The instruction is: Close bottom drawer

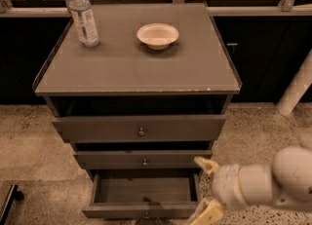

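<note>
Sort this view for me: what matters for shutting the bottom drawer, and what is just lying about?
For the job: bottom drawer, pulled out; end effector, fingers spread, low beside the drawer's right front corner.

Lying about: water bottle and bowl, both on the cabinet top; top drawer; middle drawer.

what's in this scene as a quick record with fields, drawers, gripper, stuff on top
bottom drawer: pulled out, well forward of the other two
middle drawer: set further back, round knob at centre
top drawer: tallest front, round knob at centre
gripper: lower right, beside the bottom drawer's right front corner, fingers spread, holding nothing
contact: cannot tell if it touches the drawer
cabinet top: water bottle upright at back left, bowl near back centre, apart
task state: not yet closed
</note>
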`<action>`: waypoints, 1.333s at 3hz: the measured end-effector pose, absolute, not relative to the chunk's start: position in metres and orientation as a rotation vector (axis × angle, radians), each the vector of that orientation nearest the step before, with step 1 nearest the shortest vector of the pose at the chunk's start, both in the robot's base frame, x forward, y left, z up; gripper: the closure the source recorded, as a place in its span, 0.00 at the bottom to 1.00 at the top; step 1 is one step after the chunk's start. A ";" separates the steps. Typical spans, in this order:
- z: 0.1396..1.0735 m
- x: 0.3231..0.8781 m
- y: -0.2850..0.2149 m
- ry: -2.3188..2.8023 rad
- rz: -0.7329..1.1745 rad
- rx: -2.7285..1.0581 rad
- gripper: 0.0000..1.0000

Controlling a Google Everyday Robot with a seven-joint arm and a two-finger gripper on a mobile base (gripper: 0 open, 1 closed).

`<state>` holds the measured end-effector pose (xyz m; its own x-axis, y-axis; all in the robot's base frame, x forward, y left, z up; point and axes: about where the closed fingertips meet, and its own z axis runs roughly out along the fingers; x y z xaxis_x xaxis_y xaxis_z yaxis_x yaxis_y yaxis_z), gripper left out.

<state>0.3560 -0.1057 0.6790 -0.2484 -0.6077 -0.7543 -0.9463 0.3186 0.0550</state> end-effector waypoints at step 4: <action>0.466 0.322 -0.051 2.160 0.920 -1.120 0.18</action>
